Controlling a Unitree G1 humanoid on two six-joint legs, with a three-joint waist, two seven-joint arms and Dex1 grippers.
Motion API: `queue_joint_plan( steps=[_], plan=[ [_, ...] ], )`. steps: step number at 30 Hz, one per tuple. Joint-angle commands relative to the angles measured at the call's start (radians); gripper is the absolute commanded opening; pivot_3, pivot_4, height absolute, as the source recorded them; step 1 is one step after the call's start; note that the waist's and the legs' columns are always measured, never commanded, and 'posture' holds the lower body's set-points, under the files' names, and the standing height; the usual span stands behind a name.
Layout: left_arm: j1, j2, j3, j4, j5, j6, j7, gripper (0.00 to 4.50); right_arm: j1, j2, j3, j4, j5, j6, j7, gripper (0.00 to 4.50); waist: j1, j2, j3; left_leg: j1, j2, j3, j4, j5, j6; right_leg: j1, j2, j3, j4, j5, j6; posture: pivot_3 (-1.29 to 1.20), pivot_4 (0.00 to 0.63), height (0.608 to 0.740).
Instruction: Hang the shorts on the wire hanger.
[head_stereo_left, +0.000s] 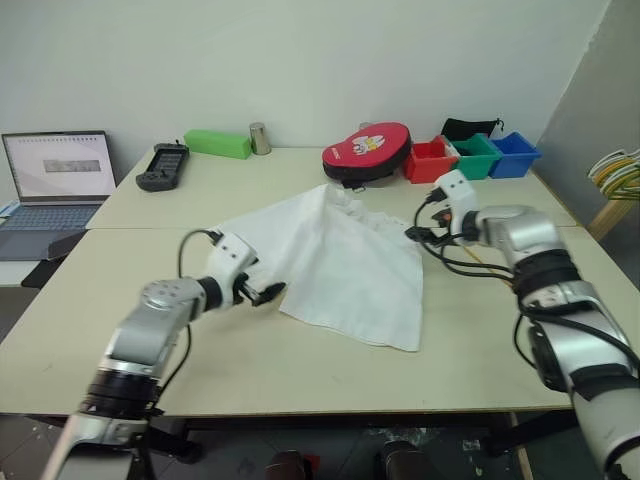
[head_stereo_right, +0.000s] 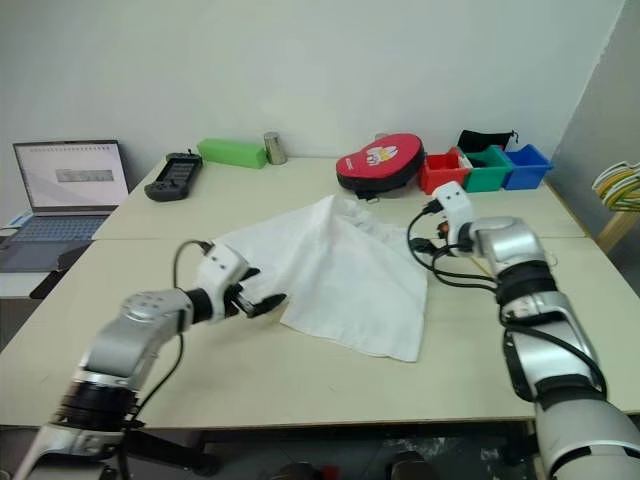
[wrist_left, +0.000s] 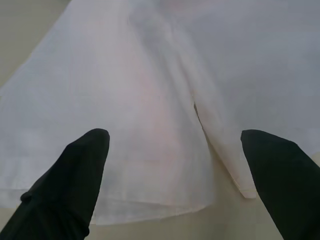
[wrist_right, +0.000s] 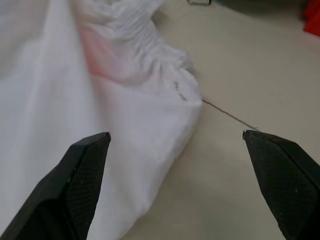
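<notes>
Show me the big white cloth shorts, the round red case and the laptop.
White thin-fabric shorts (head_stereo_left: 340, 265): left eye view, middle of the fabric.
Round red case (head_stereo_left: 366, 152): left eye view, its lid.
Open grey laptop (head_stereo_left: 58, 166): left eye view, its screen.

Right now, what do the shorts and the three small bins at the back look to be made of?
The shorts: thin white woven cloth, matte; they wrinkle softly, and the waistband is gathered, likely elastic. The red bin, green bin and blue bin: probably moulded plastic, judging by their solid colours and rigid straight walls.
</notes>
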Motion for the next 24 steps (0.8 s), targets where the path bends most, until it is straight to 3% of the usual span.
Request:
queue_joint_plan(
  steps=[1,5,11,15,24],
  plan=[
    [-0.082,-0.037,-0.021,0.145,0.080,-0.103,0.042,4.50,-0.087,0.040,-0.072,0.223,-0.003,-0.052,-0.051,4.49,0.000,-0.001,0.000,-0.002,0.000,-0.002,0.000,0.000,0.000,-0.003,-0.001,0.000,0.001,0.000,0.000,-0.01,0.010,0.740],
    [-0.117,-0.070,-0.028,0.250,0.117,-0.151,0.052,4.50,-0.116,0.070,-0.103,0.317,-0.016,-0.076,-0.100,4.49,-0.011,-0.001,-0.001,-0.005,0.000,-0.002,0.000,0.000,0.000,-0.006,-0.004,0.000,0.006,-0.001,0.002,-0.01,0.009,0.740],
    [-0.118,-0.097,-0.020,0.266,0.118,-0.176,0.028,3.23,-0.130,0.098,-0.173,0.357,0.001,-0.087,-0.161,4.50,-0.021,0.000,-0.001,0.000,-0.001,-0.003,0.000,0.001,-0.001,-0.004,-0.004,0.001,0.012,-0.001,0.002,-0.01,0.010,0.740],
    [-0.129,-0.098,-0.016,0.272,0.125,-0.182,0.019,2.51,-0.149,0.112,-0.234,0.360,0.031,-0.071,-0.175,3.85,-0.031,0.000,-0.001,0.000,-0.001,-0.004,0.001,0.003,0.000,-0.004,-0.002,0.001,0.014,-0.001,0.002,-0.02,0.007,0.740],
    [-0.160,-0.094,-0.013,0.327,0.143,-0.212,0.000,0.38,-0.135,0.113,-0.276,0.357,0.014,-0.047,-0.168,1.48,-0.046,0.000,-0.002,0.000,-0.001,-0.005,0.000,0.004,-0.001,-0.004,-0.003,0.001,0.014,-0.001,0.002,-0.02,0.004,0.740]
  ],
)
